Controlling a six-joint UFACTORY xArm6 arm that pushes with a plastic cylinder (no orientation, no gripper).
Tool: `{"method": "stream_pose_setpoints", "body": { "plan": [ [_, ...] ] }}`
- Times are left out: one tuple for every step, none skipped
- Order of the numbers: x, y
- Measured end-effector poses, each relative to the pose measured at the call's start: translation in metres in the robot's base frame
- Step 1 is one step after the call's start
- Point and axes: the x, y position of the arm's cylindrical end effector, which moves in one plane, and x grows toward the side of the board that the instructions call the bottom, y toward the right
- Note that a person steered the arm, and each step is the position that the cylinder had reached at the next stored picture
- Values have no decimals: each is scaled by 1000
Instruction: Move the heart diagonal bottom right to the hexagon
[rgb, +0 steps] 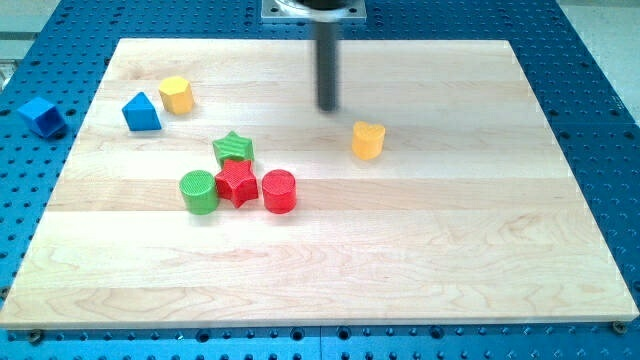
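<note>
The yellow heart (368, 140) lies right of the board's middle. The yellow hexagon (176, 95) lies near the view's top left, far to the heart's left. My tip (328, 108) is at the end of the dark rod, up and to the left of the heart, a short gap away from it and not touching it.
A blue triangle (141, 112) sits just left of the hexagon. A green star (233, 150), red star (237, 183), green cylinder (199, 192) and red cylinder (279, 191) cluster left of centre. A blue cube (42, 116) lies off the wooden board (450, 260) at the left.
</note>
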Motion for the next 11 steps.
{"method": "stream_pose_setpoints", "body": {
  "plan": [
    [51,32],
    [77,4],
    [88,-15],
    [115,23],
    [102,-65],
    [77,-150],
    [47,-224],
    [46,-176],
    [60,-144],
    [60,-77],
    [58,-30]
  ]
}}
